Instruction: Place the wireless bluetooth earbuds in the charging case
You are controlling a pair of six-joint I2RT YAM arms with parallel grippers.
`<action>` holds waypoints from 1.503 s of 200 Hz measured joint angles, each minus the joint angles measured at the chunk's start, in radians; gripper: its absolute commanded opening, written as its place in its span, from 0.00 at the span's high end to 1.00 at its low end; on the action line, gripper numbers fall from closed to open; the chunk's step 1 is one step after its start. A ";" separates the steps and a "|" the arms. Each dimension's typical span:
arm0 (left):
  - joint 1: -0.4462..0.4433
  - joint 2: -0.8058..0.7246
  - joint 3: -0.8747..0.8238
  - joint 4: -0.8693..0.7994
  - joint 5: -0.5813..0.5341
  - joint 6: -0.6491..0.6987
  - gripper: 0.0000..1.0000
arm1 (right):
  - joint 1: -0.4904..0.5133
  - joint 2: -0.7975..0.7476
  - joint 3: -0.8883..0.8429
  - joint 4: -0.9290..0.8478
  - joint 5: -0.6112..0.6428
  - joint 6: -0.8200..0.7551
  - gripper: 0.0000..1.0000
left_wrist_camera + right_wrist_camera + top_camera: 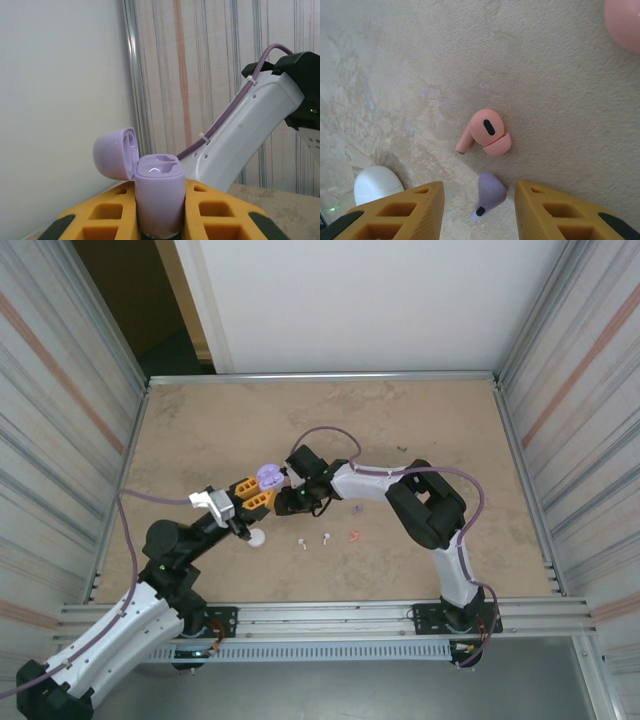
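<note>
Earbud pick under way: we see the left gripper [159, 216] clamped on the purple charging case [158, 187], holding it open top up with the lid [112, 152] swung back and the wells exposed. The right gripper [479, 185] points down at the table [395, 60], its fingers standing apart on either side of a purple earbud [491, 192]. A gap shows beside one finger, so we judge the bud straddled, not yet pinched. A coral-pink earbud [487, 131] lies just beyond it, near but not touching. A white case [377, 184] sits off to one side and a pink case [625, 22] at the far corner. We read the step as the pick of the purple bud for its matching case. The next move calls for a gentle squeeze across the small body without flicking it away or nudging the pink one. Then comes a lift and a turn to send the stem down into a free well. We cannot tell whether either well is already filled.
</note>
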 measured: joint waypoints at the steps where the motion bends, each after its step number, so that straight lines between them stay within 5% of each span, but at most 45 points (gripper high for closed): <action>1: 0.000 0.000 0.000 0.000 0.000 0.000 1.00 | 0.000 0.000 0.000 0.000 0.000 0.000 0.60; 172: 0.000 -0.016 0.000 -0.024 -0.001 0.000 1.00 | 0.024 0.015 0.039 -0.057 0.069 -0.001 0.67; 300: 0.000 -0.023 0.000 -0.031 -0.002 0.001 1.00 | 0.027 0.018 0.039 -0.056 0.089 -0.008 0.81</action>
